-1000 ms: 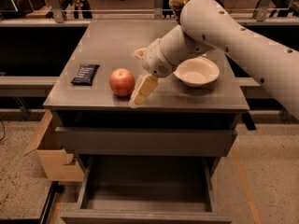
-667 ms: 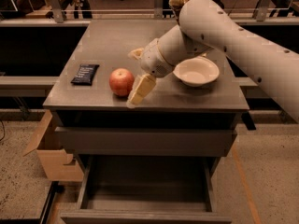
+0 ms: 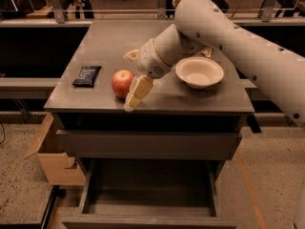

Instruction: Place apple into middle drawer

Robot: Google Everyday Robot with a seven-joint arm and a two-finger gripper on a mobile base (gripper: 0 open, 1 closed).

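The red-orange apple (image 3: 121, 81) sits on the dark cabinet top (image 3: 190, 101) near its front edge, left of centre. My gripper (image 3: 127, 81) is open and reaches in from the right. One cream finger (image 3: 136, 93) is in front of the apple and the other (image 3: 130, 55) is behind it, so the apple lies between them. I cannot tell if they touch it. The middle drawer (image 3: 147, 194) is pulled open below, and its flat dark inside holds nothing.
A white bowl (image 3: 199, 72) stands on the top to the right of the gripper. A black packet (image 3: 87, 75) lies to the left of the apple. The upper drawer (image 3: 147, 144) is shut. A cardboard box (image 3: 50, 159) sits on the floor to the left.
The gripper has moved a little to the left, so its fingers now reach around the apple. The apple has not moved.
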